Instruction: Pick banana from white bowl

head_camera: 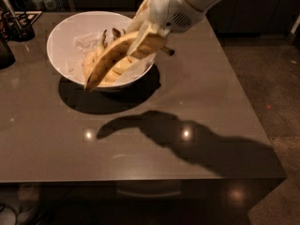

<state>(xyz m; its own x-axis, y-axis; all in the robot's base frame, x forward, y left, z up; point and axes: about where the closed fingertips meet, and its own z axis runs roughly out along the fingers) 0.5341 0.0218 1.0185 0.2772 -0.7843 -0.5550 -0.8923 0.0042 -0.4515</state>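
The long curved yellow banana point(110, 60) is held in my gripper point(146, 39), which is shut on its stem end. It hangs tilted, its dark tip point(89, 85) low at the left in front of the near rim of the white bowl point(61, 29), and its stem point(168, 52) sticks out to the right. The bowl stands at the back left of the table. Shorter pale bananas point(101, 71) with dark stems lie inside it. My white arm point(187, 3) comes in from the top right.
The dark brown table point(154, 139) has its front edge near the bottom and its right edge by the floor point(276, 78). A dark holder with utensils point(16, 25) stands at the back left corner. The arm's shadow falls across the middle.
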